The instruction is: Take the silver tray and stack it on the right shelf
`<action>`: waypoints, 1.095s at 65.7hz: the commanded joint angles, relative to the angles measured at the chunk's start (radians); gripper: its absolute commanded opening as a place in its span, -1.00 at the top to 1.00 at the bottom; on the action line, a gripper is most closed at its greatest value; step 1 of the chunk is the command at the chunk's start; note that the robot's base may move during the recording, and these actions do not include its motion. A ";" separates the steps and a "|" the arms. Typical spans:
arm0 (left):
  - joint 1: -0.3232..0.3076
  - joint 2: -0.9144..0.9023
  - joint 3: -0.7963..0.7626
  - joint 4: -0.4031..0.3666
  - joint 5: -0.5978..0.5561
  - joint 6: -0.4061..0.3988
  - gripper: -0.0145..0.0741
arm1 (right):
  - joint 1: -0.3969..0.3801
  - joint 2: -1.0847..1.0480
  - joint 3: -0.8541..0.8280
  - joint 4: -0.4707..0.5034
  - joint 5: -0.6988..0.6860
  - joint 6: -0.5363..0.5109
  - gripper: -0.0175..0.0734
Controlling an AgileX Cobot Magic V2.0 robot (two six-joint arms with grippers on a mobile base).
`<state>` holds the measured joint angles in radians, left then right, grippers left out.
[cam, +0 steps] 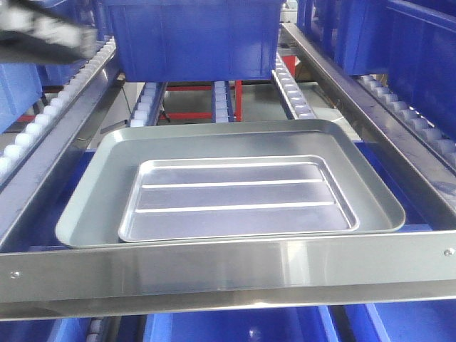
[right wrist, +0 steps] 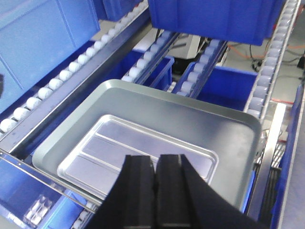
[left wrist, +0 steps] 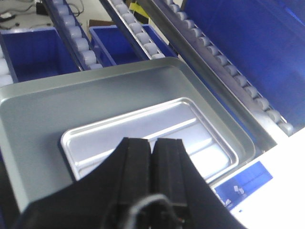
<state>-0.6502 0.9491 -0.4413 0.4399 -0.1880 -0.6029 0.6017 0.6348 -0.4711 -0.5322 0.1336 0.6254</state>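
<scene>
— Lying flat, the silver tray (cam: 239, 199) sits inside the larger grey tray (cam: 92, 206) on the right shelf (cam: 228, 274), just behind its front bar. And the pincers?

— Left pincer (left wrist: 153, 148) pressed together, gripping nothing, at the top left of the front view. Right pincer (right wrist: 156, 164) likewise pinched together, bare. A blue bin (cam: 196, 35) stands at 12 o'clock.

No legible text — no labels, no numbers.

shiny silver tray (cam: 235, 196) (two ridges), blue bins (cam: 196, 32)
</scene>
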 commanded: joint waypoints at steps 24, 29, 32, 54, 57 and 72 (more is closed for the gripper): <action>-0.006 -0.512 0.188 0.016 -0.095 -0.002 0.88 | 0.000 -0.417 0.055 -0.020 0.109 -0.011 0.50; -0.006 -0.535 0.189 0.016 -0.095 -0.002 0.88 | 0.000 -0.419 0.055 -0.020 0.109 -0.011 0.50; -0.006 -0.536 0.189 0.016 -0.103 -0.002 0.88 | 0.000 -0.419 0.055 -0.020 0.110 -0.011 0.50; -0.006 -0.536 0.189 0.016 -0.106 -0.002 0.88 | 0.000 -0.419 0.055 -0.020 0.110 -0.011 0.50; -0.006 -0.536 0.189 0.016 -0.106 -0.002 0.88 | 0.000 -0.419 0.055 -0.020 0.110 -0.011 0.50; -0.006 -0.536 0.189 0.016 -0.106 -0.002 0.88 | -0.004 -0.430 0.062 -0.013 0.110 -0.011 0.50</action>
<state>-0.6502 0.4082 -0.2240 0.4622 -0.2120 -0.6029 0.6017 0.2041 -0.3864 -0.5322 0.3144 0.6254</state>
